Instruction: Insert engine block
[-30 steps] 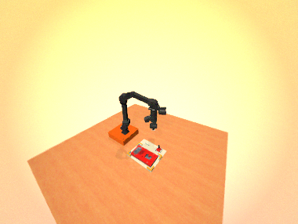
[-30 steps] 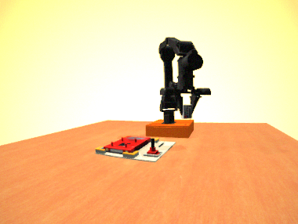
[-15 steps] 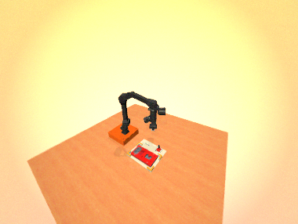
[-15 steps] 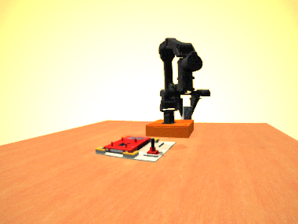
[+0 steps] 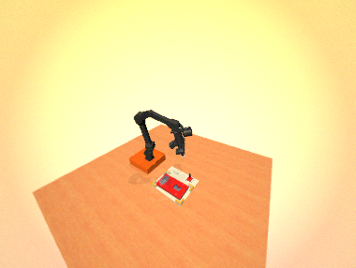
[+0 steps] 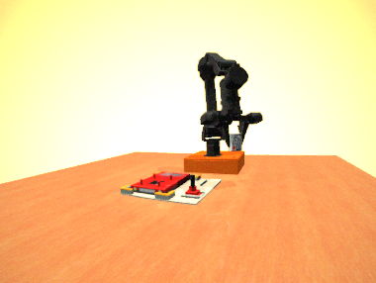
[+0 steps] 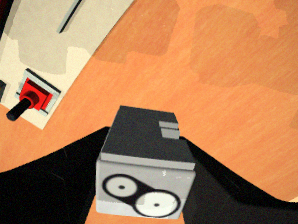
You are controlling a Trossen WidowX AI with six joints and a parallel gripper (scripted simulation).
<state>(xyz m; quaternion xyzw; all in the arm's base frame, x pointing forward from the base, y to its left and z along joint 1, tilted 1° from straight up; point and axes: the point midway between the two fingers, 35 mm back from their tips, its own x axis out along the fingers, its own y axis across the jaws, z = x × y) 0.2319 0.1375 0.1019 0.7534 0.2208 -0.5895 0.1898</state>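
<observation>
The engine block is a grey and dark box with two white pulleys on one face and two light bars on its dark face. My gripper is shut on it and holds it in the air, beyond the car body and beside it. The red car body lies on the pale board. Its opening shows as a small dark and grey gap. The rib cannot be made out.
The pale board has yellow corner pieces around the body. A red piece with an upright black stick stands on the board beside the body. The orange base block is behind.
</observation>
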